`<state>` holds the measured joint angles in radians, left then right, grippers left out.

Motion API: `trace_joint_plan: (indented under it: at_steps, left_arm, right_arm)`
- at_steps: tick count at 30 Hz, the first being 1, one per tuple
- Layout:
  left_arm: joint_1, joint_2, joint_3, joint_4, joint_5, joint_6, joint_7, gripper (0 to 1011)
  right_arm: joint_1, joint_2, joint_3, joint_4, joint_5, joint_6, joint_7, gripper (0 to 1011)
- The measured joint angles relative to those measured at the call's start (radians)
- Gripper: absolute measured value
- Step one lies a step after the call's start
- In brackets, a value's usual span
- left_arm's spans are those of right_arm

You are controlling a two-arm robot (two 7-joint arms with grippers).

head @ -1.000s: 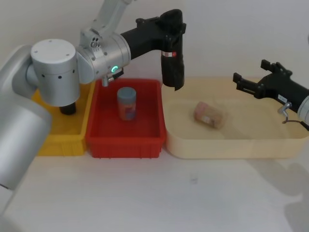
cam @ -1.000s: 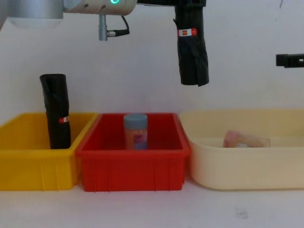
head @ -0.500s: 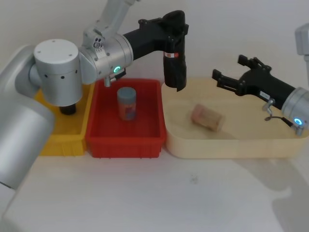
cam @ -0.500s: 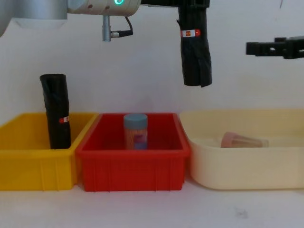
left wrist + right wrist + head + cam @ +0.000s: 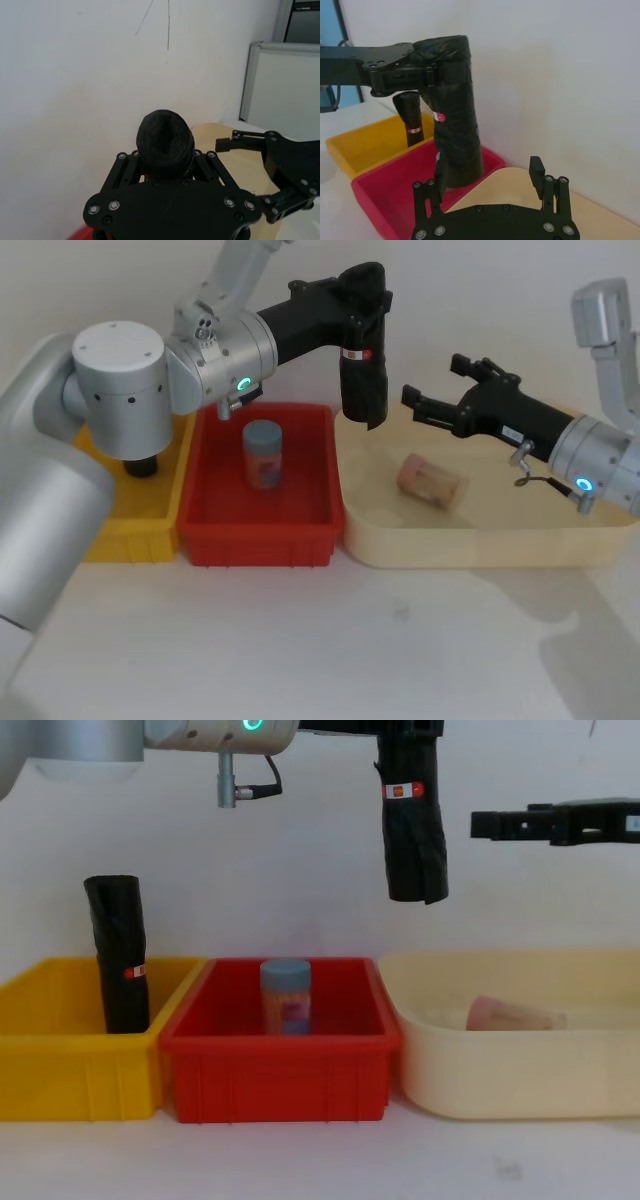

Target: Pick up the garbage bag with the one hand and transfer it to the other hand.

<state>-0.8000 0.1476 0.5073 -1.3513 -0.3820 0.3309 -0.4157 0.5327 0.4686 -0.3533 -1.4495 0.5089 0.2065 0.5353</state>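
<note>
Garbage bag [image 5: 362, 380]: upper centre, head view; hangs upright, long axis vertical.
Left gripper [image 5: 362, 295]: clamped on bag's top end.
Right gripper [image 5: 430, 380]: jaws apart, just right of bag, level with its mid-body.

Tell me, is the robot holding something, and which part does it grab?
The left tool grips the garbage bag by its top end, the rest hanging down. The right tool is open and empty.

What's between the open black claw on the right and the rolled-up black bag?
Nothing. In the chest view, the gap between the open right gripper and the rolled black plastic garbage bag is bare.
</note>
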Motion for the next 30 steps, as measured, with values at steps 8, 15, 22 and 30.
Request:
trace_joint_plan:
  at_steps: [8,15,22,30]
  left_arm:
    - [-0.001,-0.001,0.001,0.001,0.000,0.000,0.000,365]
    - [-0.001,-0.001,0.001,0.001,0.000,0.000,0.000,365]
    - [-0.001,-0.001,0.001,0.001,0.000,0.000,0.000,365]
    - [-0.001,-0.001,0.001,0.001,0.000,0.000,0.000,365]
  right_arm:
    - [0.022,0.000,-0.033,0.017,-0.001,0.001,0.034,1000]
    - [0.038,0.000,-0.057,0.030,-0.002,0.001,0.055,1000]
    - [0.061,-0.009,-0.082,0.056,-0.010,-0.003,0.062,1000]
    - [0.088,-0.023,-0.106,0.081,-0.021,-0.012,0.062,1000]
